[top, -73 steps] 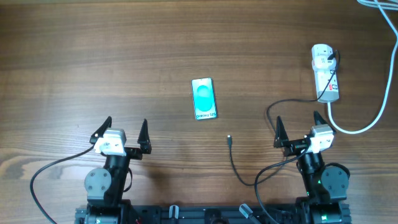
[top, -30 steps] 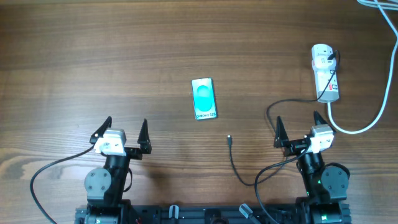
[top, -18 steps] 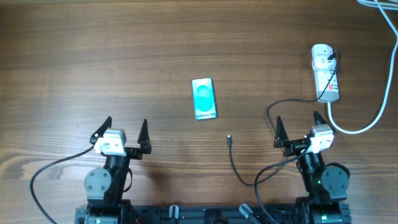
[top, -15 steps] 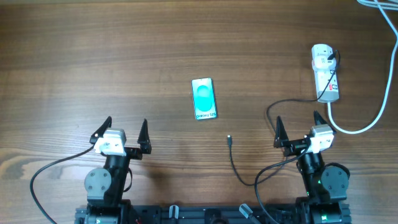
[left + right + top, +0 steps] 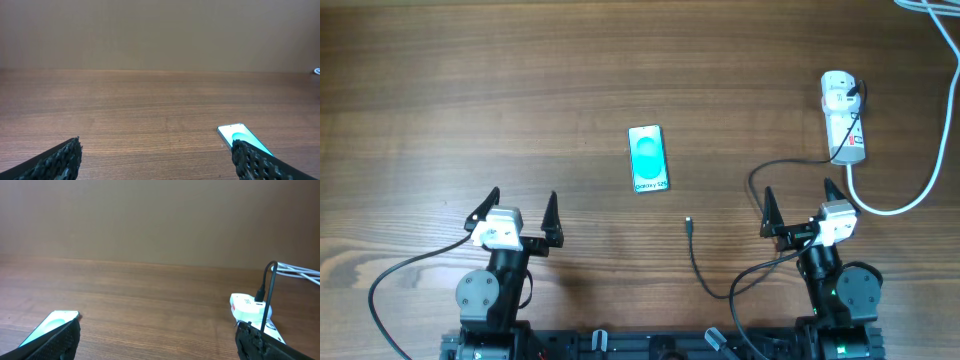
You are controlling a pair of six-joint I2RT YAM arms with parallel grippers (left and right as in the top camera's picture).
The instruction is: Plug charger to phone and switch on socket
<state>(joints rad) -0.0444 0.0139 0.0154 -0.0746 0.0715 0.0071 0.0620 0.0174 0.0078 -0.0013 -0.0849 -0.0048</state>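
Both jaws spread wide and empty, phone (image 5: pixel 648 158) partly hidden in wrist views, charger (image 5: pixel 689 226) tip barely discernible

Robotics lab bench, as shown by wood-grain table (image 5: pixel 520 80), left arm base (image 5: pixel 480 295) and right arm base (image 5: pixel 848 290) at near edge, corded socket (image 5: pixel 840 122), bare beige wall (image 5: pixel 160 30).

Matt wood-grain table (image 5: pixel 520 80), glossy phone (image 5: pixel 648 158) screen, white plastic socket (image 5: pixel 840 135), rough-textured black fingers (image 5: pixel 56 162)
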